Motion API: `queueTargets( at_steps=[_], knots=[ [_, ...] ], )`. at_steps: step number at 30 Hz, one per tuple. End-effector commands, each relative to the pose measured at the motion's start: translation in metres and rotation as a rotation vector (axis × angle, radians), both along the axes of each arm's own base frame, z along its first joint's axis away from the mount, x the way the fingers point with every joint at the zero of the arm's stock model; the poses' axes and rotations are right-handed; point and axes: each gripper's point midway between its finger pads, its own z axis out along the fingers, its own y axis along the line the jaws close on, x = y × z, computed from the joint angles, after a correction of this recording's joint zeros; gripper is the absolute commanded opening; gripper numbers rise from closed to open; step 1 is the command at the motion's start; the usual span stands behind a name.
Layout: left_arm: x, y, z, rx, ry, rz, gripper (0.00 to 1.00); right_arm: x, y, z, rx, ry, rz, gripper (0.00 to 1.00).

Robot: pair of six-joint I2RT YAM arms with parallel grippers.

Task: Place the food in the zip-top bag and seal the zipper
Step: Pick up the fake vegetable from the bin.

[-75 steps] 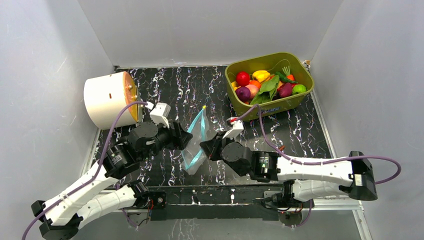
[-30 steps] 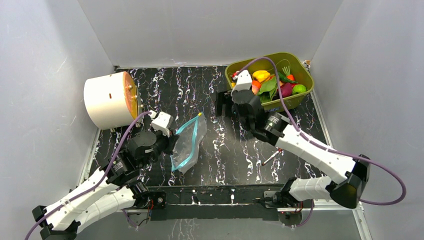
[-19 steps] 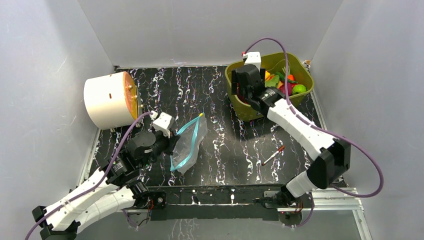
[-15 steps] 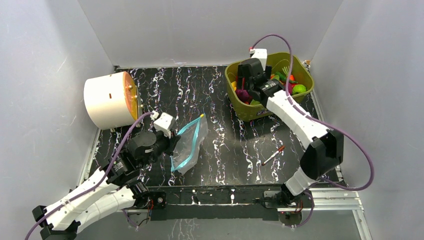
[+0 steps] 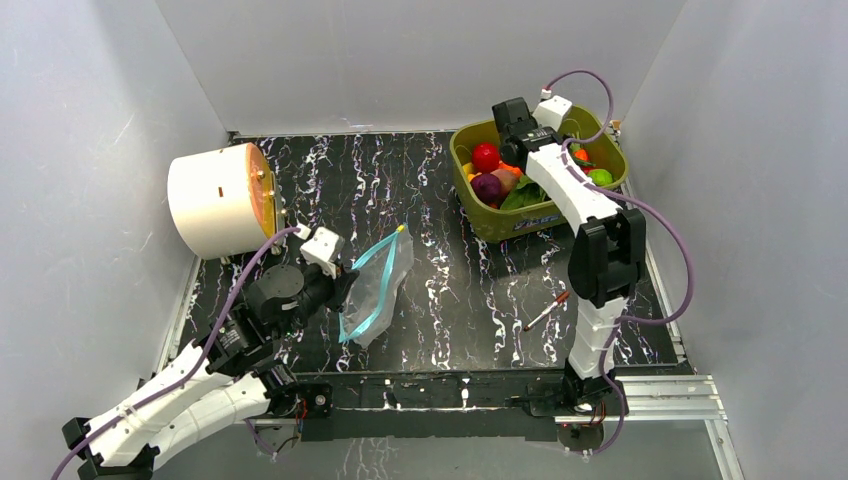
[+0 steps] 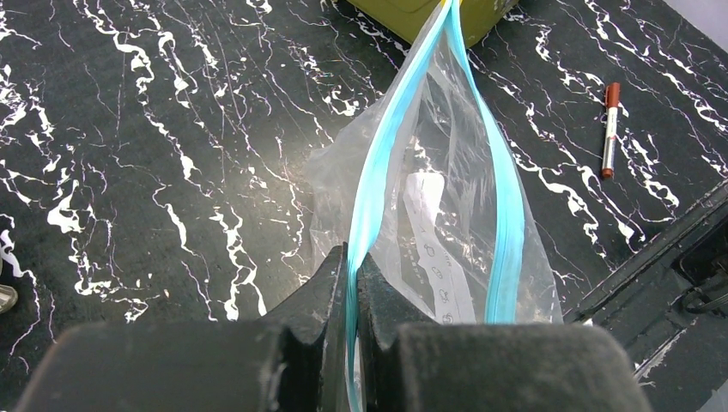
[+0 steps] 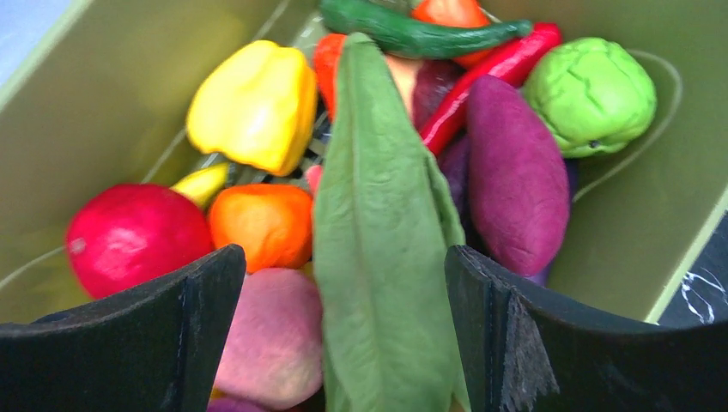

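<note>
**A:** What is the olive tub (image 5: 522,222) holding?

**B:** All the food (image 5: 520,170) is lying in it, including one green leaf (image 7: 382,240), one yellow pepper (image 7: 253,107) and one red apple (image 7: 133,236). The right gripper (image 7: 343,253) is hanging spread wide astride the leaf, gripping nothing.

**A:** And the zip-top bag (image 6: 446,215)?

**B:** It is hanging from the left gripper, well apart from the tub, mouth gaping, showing only its label (image 6: 429,232). The left gripper (image 6: 354,292) is pinching the zipper (image 6: 378,180). One pen (image 6: 609,129) is lying nearby. Only the overhead view is showing the white drum (image 5: 215,198).

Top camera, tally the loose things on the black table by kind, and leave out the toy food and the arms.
Olive-green tub: 1
Red-and-white pen: 1
White cylinder with an orange end: 1
Total: 3
</note>
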Motion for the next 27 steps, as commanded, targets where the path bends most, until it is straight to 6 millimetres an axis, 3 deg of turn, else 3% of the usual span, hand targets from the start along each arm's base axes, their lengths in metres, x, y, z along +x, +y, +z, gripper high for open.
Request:
queueTargets(
  at_steps=[1, 6, 12, 23, 24, 27],
  knots=[
    [-0.002, -0.001, 0.006, -0.022, -0.023, -0.012, 0.0, -0.002, -0.039, 0.005, -0.037, 0.0, -0.141, 0.85],
    [-0.003, 0.002, 0.01, -0.035, -0.037, -0.008, 0.0, 0.003, -0.045, -0.026, -0.046, 0.09, -0.099, 0.85],
    [-0.003, 0.001, 0.01, -0.035, -0.038, -0.014, 0.0, 0.007, -0.044, -0.031, -0.035, 0.087, -0.058, 0.75],
    [-0.003, 0.002, 0.011, -0.037, -0.04, -0.013, 0.0, 0.009, -0.039, -0.007, -0.021, 0.013, 0.02, 0.16],
    [-0.003, 0.002, 0.011, -0.038, -0.041, -0.011, 0.0, 0.01, -0.037, 0.007, -0.022, -0.024, 0.051, 0.0],
    [-0.003, 0.002, 0.01, -0.034, -0.04, -0.012, 0.0, 0.009, -0.036, 0.02, -0.028, -0.049, 0.07, 0.0]
  ],
)
